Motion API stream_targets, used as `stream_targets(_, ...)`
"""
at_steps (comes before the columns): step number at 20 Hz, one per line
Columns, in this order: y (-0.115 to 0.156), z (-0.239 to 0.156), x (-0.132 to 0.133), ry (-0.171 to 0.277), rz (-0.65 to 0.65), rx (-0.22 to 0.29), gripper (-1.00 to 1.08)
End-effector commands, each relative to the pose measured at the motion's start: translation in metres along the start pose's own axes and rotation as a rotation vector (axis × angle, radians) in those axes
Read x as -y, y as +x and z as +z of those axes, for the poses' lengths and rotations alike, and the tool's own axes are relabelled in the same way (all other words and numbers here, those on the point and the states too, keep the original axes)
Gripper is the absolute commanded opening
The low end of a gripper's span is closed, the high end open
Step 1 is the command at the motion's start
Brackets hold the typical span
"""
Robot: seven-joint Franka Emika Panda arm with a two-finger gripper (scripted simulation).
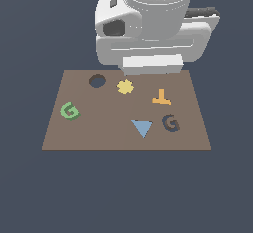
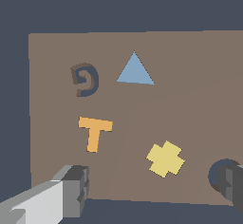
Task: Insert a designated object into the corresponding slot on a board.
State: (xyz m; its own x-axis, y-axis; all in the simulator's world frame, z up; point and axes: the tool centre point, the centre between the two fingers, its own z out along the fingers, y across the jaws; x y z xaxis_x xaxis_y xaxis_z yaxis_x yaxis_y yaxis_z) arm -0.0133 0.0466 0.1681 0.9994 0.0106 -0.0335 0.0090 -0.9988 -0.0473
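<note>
Exterior view shows the brown board (image 1: 123, 138) lying flat, with the white arm (image 1: 148, 24) hanging above its far edge. On this board the green G block (image 1: 69, 111) sits near the exterior view's left edge, alone and untouched. The G-shaped slot (image 1: 170, 123) is well apart from it, toward the exterior view's right, just beside the blue triangle (image 1: 142, 128). An orange T piece (image 1: 161, 97) lies a little farther back than the slot. The yellow flower piece (image 1: 125, 86) and the round dark hole (image 1: 97, 81) are near the far edge, close under the arm.

From the wrist view, the gripper (image 2: 154, 190) is spread wide and holds nothing; its two fingers (image 2: 73, 190) stand far apart above the board edge, with the flower piece between them. The green G block is not seen in this view.
</note>
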Motion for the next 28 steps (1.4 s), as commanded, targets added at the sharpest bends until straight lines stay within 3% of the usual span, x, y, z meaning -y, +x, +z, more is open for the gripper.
stream_targets(1, 0.000, 0.000, 0.000, 0.000, 0.000, 0.000, 1.00)
stream_targets(15, -0.005, 0.014, -0.030, -0.007, -0.088, -0.002, 1.00)
stream_targets(28, -0.003, 0.051, -0.112, -0.026, -0.326, -0.006, 1.00)
